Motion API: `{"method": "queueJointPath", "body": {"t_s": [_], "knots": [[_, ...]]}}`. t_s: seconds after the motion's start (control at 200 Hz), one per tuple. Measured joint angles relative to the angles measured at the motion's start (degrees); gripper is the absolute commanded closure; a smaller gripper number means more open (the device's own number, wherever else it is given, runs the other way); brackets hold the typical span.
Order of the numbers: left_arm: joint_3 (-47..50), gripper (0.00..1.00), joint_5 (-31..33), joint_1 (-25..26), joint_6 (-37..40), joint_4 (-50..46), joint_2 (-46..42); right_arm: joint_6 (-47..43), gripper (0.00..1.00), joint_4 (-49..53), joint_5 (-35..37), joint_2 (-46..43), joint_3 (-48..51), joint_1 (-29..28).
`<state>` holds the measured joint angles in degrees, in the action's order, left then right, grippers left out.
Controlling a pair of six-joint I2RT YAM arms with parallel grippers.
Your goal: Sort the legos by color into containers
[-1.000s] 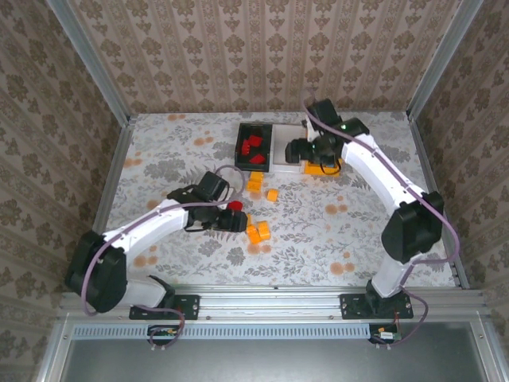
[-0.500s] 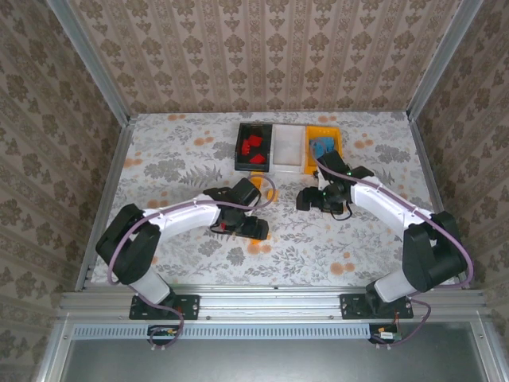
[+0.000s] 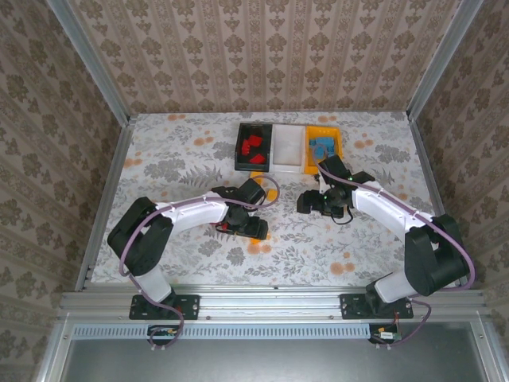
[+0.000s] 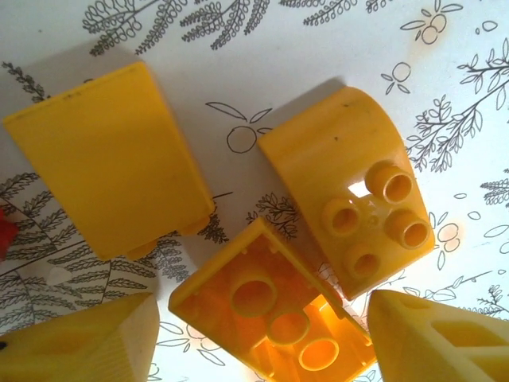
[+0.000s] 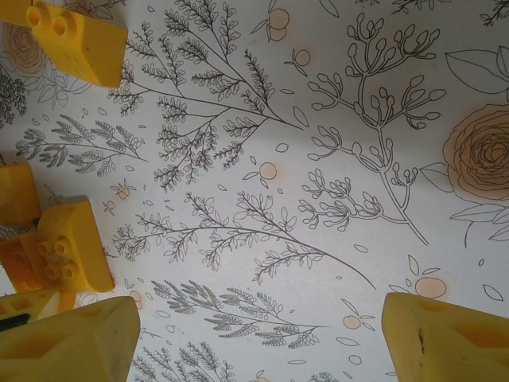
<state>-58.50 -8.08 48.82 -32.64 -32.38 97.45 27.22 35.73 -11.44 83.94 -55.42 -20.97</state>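
Note:
My left gripper [image 4: 262,318] hangs low over the table with its jaws on either side of an upturned orange lego [image 4: 270,306]; a thin gap still shows at the left finger [image 4: 87,342]. Two more orange legos [image 4: 107,155] [image 4: 350,187] lie just beyond it. In the top view this gripper [image 3: 253,228] is at table centre. My right gripper [image 5: 258,318] is open over bare cloth, with orange legos [image 5: 64,247] [image 5: 75,40] off to its left. The containers stand at the back: the black one [image 3: 241,151] holds red legos [image 3: 254,146], then the white one [image 3: 289,147], and the yellow one [image 3: 337,142] holds blue legos [image 3: 321,146].
A flower-patterned cloth [image 3: 175,151] covers the table, with patterned walls on three sides and a metal rail along the near edge [image 3: 270,298]. An orange piece [image 3: 258,245] peeks out below the left gripper. A sliver of red [image 4: 4,235] sits at the left wrist view's edge.
The left arm swung right over the orange legos and its jaws narrowed around one. The right arm came back from the yellow container to the table centre.

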Motion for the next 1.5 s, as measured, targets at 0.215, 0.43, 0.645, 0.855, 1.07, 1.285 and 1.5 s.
{"method": "queueJointPath", "body": {"t_s": [0.215,0.43,0.645,0.855,1.07,1.285,1.5], "knots": [[0.7,0.44,0.0,-0.2,-0.2,0.2,-0.1,0.3,0.19,-1.0,0.0,0.0,0.0,0.0],[1.3,0.57,-0.1,-0.2,-0.2,0.4,-0.1,0.9,0.19,-1.1,0.0,0.0,0.0,-0.2],[1.4,0.57,-0.3,-0.2,-0.2,0.3,-0.5,1.4,0.18,-1.3,0.0,0.0,0.2,-0.7],[0.7,0.57,-0.5,-2.5,0.8,-2.2,-5.0,1.5,0.18,-1.3,0.0,0.0,0.6,-0.7],[-7.9,0.56,-2.4,-10.4,5.0,-5.8,-7.6,1.6,0.18,-1.4,0.0,0.0,1.2,-1.2],[-28.2,0.5,-4.5,-18.1,10.9,-10.6,-0.7,2.2,0.18,-1.6,0.0,0.0,1.8,-2.5],[-35.9,0.45,-5.1,-18.1,14.0,-12.7,6.3,4.2,0.18,-2.8,0.2,0.0,4.7,-6.4]]}}
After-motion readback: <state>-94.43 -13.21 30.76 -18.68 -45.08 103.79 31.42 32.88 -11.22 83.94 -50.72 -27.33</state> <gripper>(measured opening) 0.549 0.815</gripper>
